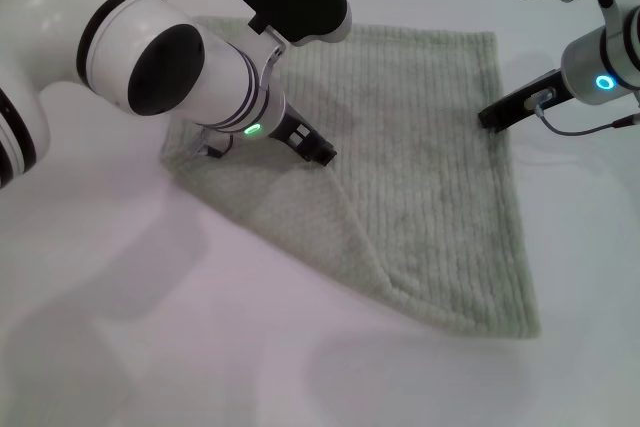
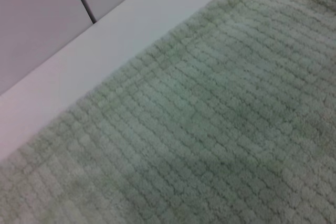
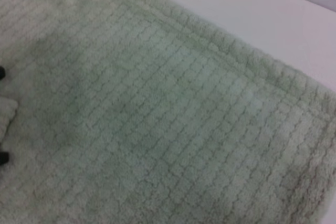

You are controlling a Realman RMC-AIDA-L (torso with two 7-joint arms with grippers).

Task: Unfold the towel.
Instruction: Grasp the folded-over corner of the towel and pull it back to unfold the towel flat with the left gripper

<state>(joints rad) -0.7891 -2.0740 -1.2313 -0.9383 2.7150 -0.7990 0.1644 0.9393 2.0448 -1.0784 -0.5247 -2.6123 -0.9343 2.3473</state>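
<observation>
The towel (image 1: 420,167) lies across the far middle of the bench (image 1: 150,347), still doubled along a diagonal fold running from the left side toward the near right corner. The left tool (image 1: 318,150) rests on it at that folded flap, and it is partly open, not yet holding cloth; whether the right tool (image 1: 492,115), at the towel's right hem, is wide, narrow or holding cloth cannot be told. If either pinches only the top layer loosely, the flap could slip and flop back, or the towel drag. No brand, label or writing is readable.
</observation>
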